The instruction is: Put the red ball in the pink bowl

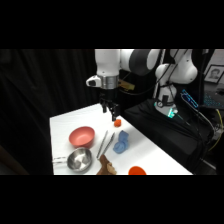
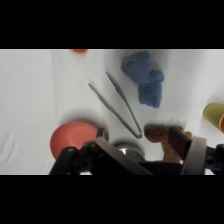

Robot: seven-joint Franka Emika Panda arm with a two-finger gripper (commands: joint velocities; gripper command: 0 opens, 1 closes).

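The gripper (image 1: 111, 111), wide open, is hovering near the tiny red-orange ball (image 1: 117, 122). The ball risks rolling when nudged, missing the round salmon-pink bowl (image 1: 81, 135) at eight o'clock.

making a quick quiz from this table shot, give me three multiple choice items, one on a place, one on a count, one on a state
1. Where does the red ball lie?
A. inside the metal bowl
B. on the table near its far edge
C. on top of the blue cloth

2. How many bowls stand at the table's left side in the side view?
A. two
B. four
C. none

3. What is in the pink bowl?
A. the tongs
B. the red ball
C. nothing

Answers:
1. B: the ball rests on the white table, apart from the blue cloth.
2. A: the pink bowl and the metal bowl beside it.
3. C: its inside shows bare; the tongs lie beside it on the table.
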